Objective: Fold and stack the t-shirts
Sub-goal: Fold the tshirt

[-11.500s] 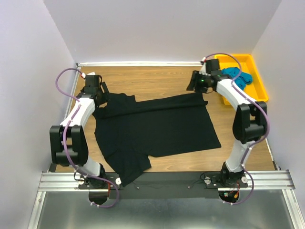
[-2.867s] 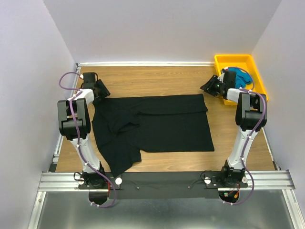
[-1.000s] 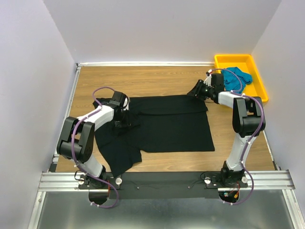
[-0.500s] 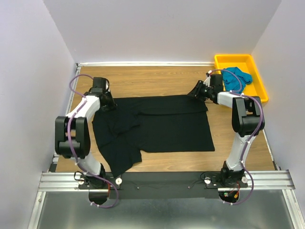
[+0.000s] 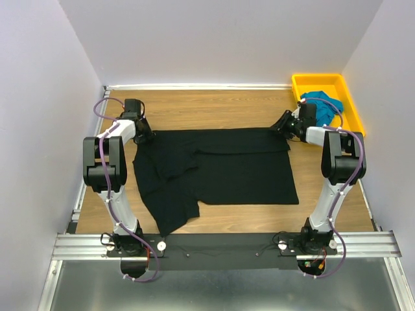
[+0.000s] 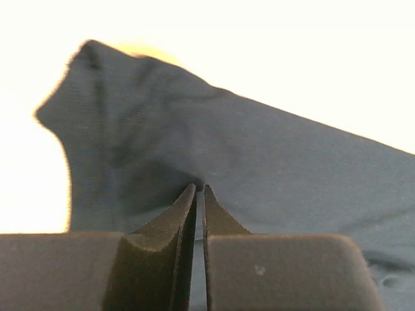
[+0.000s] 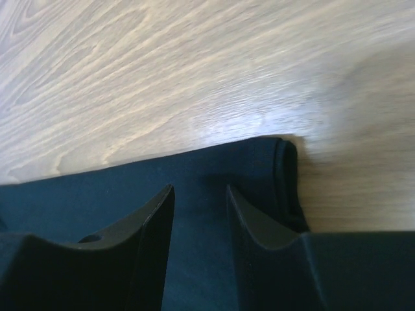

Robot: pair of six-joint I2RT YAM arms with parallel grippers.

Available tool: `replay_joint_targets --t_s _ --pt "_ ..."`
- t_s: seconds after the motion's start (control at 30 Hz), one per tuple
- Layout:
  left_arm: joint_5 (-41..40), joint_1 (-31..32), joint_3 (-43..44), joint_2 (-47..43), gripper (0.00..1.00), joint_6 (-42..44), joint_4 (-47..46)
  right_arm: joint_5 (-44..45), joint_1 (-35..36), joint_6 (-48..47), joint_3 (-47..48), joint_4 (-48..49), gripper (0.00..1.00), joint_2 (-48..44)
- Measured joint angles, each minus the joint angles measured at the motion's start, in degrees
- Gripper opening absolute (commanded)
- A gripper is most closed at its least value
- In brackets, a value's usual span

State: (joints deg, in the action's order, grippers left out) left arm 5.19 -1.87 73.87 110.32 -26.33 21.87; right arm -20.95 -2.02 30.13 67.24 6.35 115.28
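The large black t-shirt lies spread on the wooden table, its far edge folded over and one sleeve trailing toward the near left. My left gripper sits at the shirt's far left corner. In the left wrist view it is shut on a raised pinch of the black cloth. At the far right corner is my right gripper. Its jaws stand apart, tips down on the cloth, and flat cloth shows between them. The teal-blue t-shirt lies crumpled in the tray.
The yellow tray stands at the far right corner of the table, just behind the right gripper. Pale walls close in on three sides. A metal rail carrying both arm bases runs along the near edge.
The left gripper went from the shirt's left middle out to its far left corner. The right gripper slid right toward the tray, and the whole black shirt shifted slightly right.
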Motion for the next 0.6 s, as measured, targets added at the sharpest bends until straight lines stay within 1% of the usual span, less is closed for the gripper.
replay_joint_targets --t_s 0.17,0.3,0.43,0.6 --pt "-0.02 -0.04 0.72 0.04 0.16 -0.07 -0.04 0.72 -0.35 0.31 0.00 -1.16 0.46 -0.66" --pt "-0.02 -0.04 2.05 0.90 0.16 -0.11 -0.13 1.84 0.87 0.92 0.00 -3.93 0.45 -2.32" --pt "-0.28 -0.04 4.26 3.21 0.16 -0.33 -0.68 2.60 2.86 1.97 -0.35 -5.66 0.40 -3.19" --pt "-0.70 -0.04 7.65 6.43 0.16 -0.76 -0.66 3.78 3.80 2.60 -0.22 -6.78 0.39 -2.14"
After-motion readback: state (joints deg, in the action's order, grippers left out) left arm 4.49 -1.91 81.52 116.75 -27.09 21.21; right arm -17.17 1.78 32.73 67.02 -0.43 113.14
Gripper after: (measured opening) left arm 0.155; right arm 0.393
